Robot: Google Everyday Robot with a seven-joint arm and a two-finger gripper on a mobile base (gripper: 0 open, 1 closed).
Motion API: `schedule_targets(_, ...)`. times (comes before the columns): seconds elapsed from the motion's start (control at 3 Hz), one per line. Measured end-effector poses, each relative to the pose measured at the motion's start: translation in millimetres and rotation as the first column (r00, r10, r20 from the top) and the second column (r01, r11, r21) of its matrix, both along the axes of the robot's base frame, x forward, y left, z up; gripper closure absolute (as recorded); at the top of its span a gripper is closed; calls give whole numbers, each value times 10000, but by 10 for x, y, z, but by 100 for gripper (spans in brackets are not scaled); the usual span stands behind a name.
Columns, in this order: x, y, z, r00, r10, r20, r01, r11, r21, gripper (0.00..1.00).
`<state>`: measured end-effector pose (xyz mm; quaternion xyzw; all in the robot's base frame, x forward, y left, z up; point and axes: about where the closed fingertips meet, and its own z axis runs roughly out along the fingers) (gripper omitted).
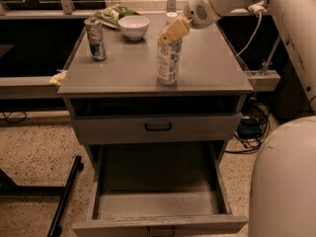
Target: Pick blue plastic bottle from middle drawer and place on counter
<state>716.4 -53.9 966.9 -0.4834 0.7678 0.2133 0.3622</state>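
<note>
Your gripper (pixel 174 29), tan and blocky, sits at the neck of the blue plastic bottle (pixel 168 63); whether it clamps or not, cannot tell. Bottle: slim, translucent, white-capped, upright on the smooth grey counter (pixel 217 68). Middle drawer (pixel 159 204) stands open: flat metal floor, tall walls. Dented can (pixel 95 38) and round white bowl (pixel 134 26) stand at the counter's rear left.

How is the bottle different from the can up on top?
The blue plastic bottle is taller than the can. The bottle has a white cap and a pale label; the can is silver-blue metal. The gripper is at the bottle's top, while the can stands alone at the back left. Both stand upright on the counter.
</note>
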Motion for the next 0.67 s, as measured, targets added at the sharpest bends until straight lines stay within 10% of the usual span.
schedule_targets(0.67,0,0,0,10000,0,0,0,10000,0,0)
